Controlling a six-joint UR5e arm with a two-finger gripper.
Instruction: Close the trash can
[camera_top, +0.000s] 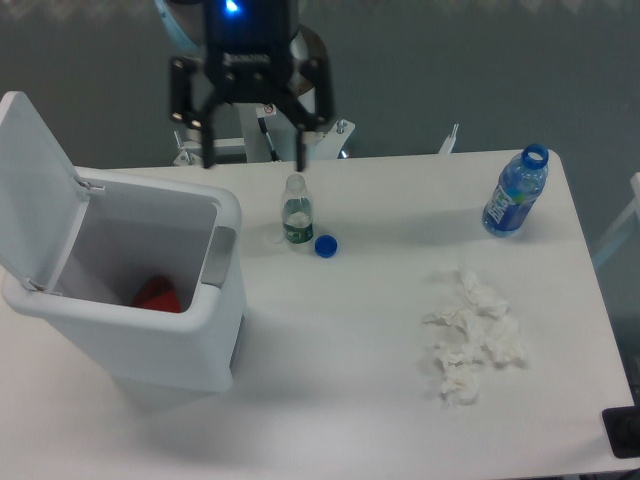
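Camera view from above a white tabletop (350, 330). At left, large white trash can (150, 320), lid (35, 190) raised upright, something red (158, 294) inside. Above far edge, gripper (255, 160), black fingers (211, 155) spread apart, holding nothing. Near centre, small clear bottle (296, 210) beside blue cap (325, 245). Far right, blue bottle (515, 192). Crumpled tissues (470, 340) nearer right.

A small clear bottle (296, 210) with a green label is seen upright near the middle of the white counter (350, 330). A blue cap (325, 245) is lying just beside it at 4 o'clock. A blue bottle (515, 191), uncapped, is placed at 3 o'clock. Crumpled white tissues (470, 335) are heaped at 4 o'clock.
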